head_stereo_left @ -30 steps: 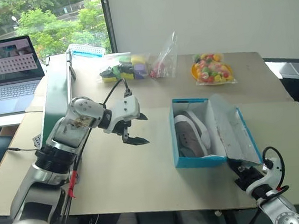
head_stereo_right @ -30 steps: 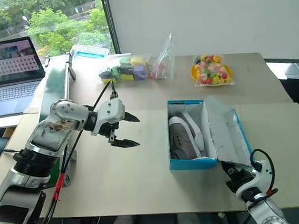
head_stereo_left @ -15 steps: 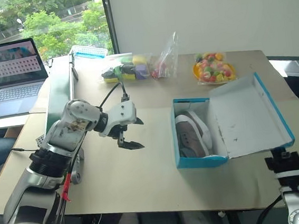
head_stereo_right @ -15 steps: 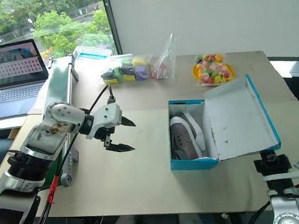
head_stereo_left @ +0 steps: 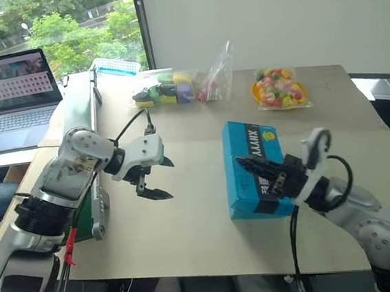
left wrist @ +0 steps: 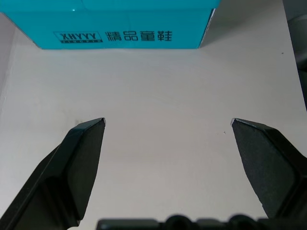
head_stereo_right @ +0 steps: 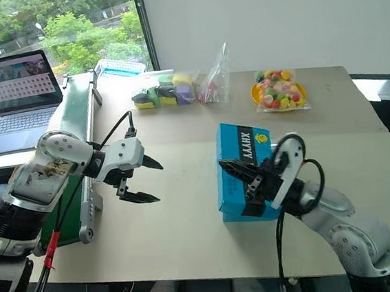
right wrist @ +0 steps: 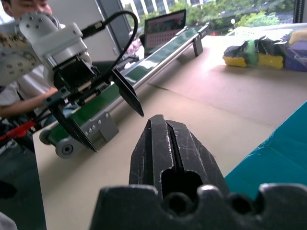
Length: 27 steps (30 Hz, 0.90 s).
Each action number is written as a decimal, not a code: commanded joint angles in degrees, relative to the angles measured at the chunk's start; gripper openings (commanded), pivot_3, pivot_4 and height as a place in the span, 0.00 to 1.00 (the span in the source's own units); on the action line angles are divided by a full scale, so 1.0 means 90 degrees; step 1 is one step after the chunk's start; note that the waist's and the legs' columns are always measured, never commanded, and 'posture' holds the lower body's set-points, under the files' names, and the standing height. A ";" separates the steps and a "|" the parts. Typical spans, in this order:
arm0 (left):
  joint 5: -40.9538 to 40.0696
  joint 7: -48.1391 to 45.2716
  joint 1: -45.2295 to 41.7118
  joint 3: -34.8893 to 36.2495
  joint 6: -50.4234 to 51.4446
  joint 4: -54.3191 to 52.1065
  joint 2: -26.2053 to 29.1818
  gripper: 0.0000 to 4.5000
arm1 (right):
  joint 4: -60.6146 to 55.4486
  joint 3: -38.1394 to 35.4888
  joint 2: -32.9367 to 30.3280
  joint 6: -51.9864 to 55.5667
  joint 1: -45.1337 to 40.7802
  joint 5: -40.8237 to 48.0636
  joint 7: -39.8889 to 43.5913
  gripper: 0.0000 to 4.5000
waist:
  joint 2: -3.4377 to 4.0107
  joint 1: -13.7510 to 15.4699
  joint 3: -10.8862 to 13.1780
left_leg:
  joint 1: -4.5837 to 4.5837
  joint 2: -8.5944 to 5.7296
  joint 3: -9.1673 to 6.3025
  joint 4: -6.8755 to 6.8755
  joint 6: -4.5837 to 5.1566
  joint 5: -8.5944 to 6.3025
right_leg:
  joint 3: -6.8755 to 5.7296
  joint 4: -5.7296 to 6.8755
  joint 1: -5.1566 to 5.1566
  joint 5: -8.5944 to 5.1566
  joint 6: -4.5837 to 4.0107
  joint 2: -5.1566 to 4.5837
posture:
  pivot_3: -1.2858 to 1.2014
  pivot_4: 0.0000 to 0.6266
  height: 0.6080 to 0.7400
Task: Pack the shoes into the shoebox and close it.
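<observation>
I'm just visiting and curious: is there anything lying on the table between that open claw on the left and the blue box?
Nothing visible. Bare table lies between the open left gripper and the shoebox, which sits closed with the shut right gripper over its lid.

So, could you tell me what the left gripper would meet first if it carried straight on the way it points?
Probably the bare tabletop first; the left gripper points down at it, with the shoebox beyond.

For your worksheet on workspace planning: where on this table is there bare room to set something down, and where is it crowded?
Free: the table between the left gripper and the shoebox, and the near edge. Crowded: the far edge, with the toy bags and the candy bag.
</observation>
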 commanded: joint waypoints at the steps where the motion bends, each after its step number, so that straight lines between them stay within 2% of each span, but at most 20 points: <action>1: -0.0107 0.0099 0.0086 0.0274 0.0200 -0.0406 0.0135 1.00 | 0.0820 0.0594 -0.0231 0.0214 -0.0819 -0.0979 -0.0025 0.00 | -0.0001 -0.0014 0.0001 | -0.0002 0.0000 0.0002 -0.0001 0.0000 0.0000 | 0.0000 -0.0001 -0.0002 0.0001 -0.0002 0.0000 | 0.52 0.24 1.00; 4: -0.0194 0.0243 0.0288 0.0443 0.0480 -0.0730 0.0233 1.00 | 0.1191 0.1248 -0.0509 0.0349 -0.1283 -0.1637 0.0296 0.00 | -0.0001 -0.0057 0.0001 | -0.0002 0.0001 0.0004 -0.0001 0.0000 0.0000 | 0.0002 0.0002 -0.0008 0.0003 -0.0005 0.0000 | 0.52 0.24 1.00; 9: -0.0285 0.0440 0.0599 0.0613 0.0806 -0.1156 0.0397 1.00 | 0.1664 0.1777 -0.0514 0.0244 -0.1496 -0.2368 0.0585 0.00 | -0.0002 -0.0075 0.0001 | -0.0004 0.0002 -0.0001 -0.0008 0.0002 -0.0001 | -0.0002 0.0006 -0.0012 0.0000 -0.0008 0.0002 | 0.52 0.24 1.00; 12: -0.0440 0.0539 0.0838 0.0745 0.1017 -0.1519 0.0501 1.00 | 0.1887 0.2579 -0.0746 0.0083 -0.1736 -0.3260 0.0920 0.00 | -0.0002 -0.0093 0.0002 | -0.0002 0.0002 0.0001 0.0002 0.0002 -0.0001 | -0.0001 0.0008 -0.0007 0.0001 -0.0007 0.0000 | 0.52 0.24 1.00; 15: -0.0507 0.0715 0.0947 0.0849 0.1187 -0.1642 0.0513 1.00 | 0.1848 0.2771 -0.0744 0.0166 -0.1870 -0.3481 0.1155 0.00 | -0.0012 -0.0092 -0.0005 | 0.0012 0.0006 0.0000 0.0001 0.0002 -0.0001 | -0.0002 0.0011 0.0001 -0.0001 -0.0004 0.0003 | 0.52 0.24 1.00; 17: -0.0542 0.0837 0.0960 0.0888 0.1268 -0.1650 0.0493 1.00 | 0.1735 0.2626 -0.0728 0.0245 -0.1917 -0.3440 0.1265 0.00 | -0.0012 -0.0088 -0.0005 | 0.0012 0.0006 0.0000 0.0001 0.0002 -0.0001 | -0.0003 0.0014 0.0001 -0.0003 -0.0001 0.0004 | 0.52 0.24 1.00; 19: -0.0707 0.1029 0.0883 0.1004 0.1490 -0.1596 0.0346 1.00 | 0.1466 0.1752 -0.0570 0.0613 -0.2158 -0.2737 0.1280 0.00 | -0.0015 -0.0082 -0.0003 | 0.0008 0.0005 -0.0001 0.0003 0.0002 -0.0001 | -0.0003 0.0014 0.0001 -0.0002 -0.0003 0.0003 | 0.52 0.24 1.00; 21: -0.0776 0.1152 0.0850 0.1054 0.1559 -0.1576 0.0269 1.00 | 0.1273 0.1274 -0.0588 0.0765 -0.2291 -0.2386 0.1401 0.00 | -0.0016 -0.0075 0.0003 | -0.0001 0.0004 -0.0001 0.0003 0.0002 -0.0001 | -0.0003 0.0014 -0.0006 0.0001 -0.0007 0.0002 | 0.52 0.24 1.00; 27: -0.0942 0.1596 0.0852 0.1213 0.1375 -0.1559 -0.0118 1.00 | 0.0888 0.0737 -0.1425 0.0913 -0.2474 -0.2024 0.2191 0.00 | -0.0017 -0.0051 0.0010 | -0.0003 0.0002 -0.0004 0.0001 0.0002 -0.0001 | -0.0007 0.0014 -0.0008 0.0001 -0.0008 -0.0001 | 0.52 0.24 1.00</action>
